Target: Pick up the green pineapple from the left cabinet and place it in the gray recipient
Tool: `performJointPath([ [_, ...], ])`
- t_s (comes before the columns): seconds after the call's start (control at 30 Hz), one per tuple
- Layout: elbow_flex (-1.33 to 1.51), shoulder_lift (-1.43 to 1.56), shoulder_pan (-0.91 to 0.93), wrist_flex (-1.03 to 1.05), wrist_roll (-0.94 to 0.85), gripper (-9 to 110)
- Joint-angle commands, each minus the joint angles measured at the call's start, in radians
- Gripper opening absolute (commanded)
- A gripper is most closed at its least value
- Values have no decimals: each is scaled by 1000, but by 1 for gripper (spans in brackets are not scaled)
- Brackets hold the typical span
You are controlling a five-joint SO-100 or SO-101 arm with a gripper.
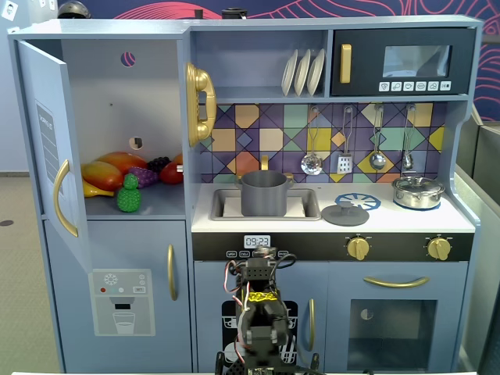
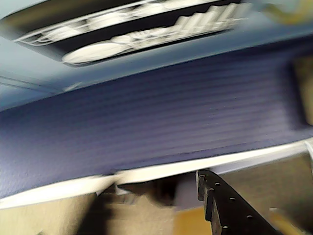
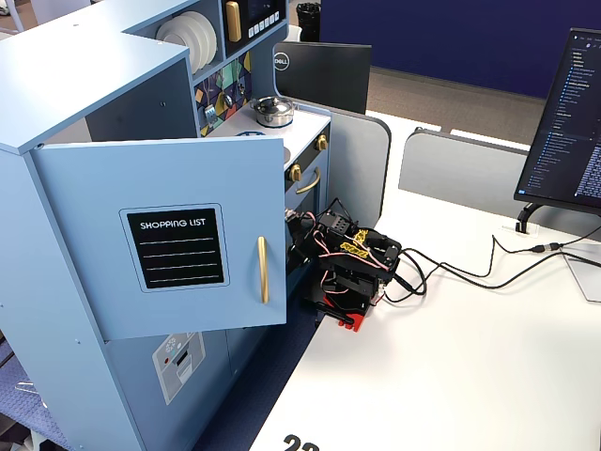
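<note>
Nothing done yet: green pineapple [image 1: 129,194] sat at shelf front in left cabinet [image 1: 117,109], door open, w/ other fruit behind. Gray recipient [image 1: 263,194] stood in sink, apparently empty. Your arm was folded low; gripper [image 2: 230,208] state: can't tell. Whole pick+place left.

The wrist view is motion-blurred, with both dark gripper fingers [image 2: 230,208] showing. The open cabinet door [image 3: 178,235] hides the fruit inside only from the side.
</note>
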Motion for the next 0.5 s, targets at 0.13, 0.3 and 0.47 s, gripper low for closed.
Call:
performJointPath([
  [0.13,-9,69,-568,-831,-3,20],
  [0.3,-40,-5,-614,-1150,-86,27],
  [0.47,-212,-167,-667,-1201,-92,29],
])
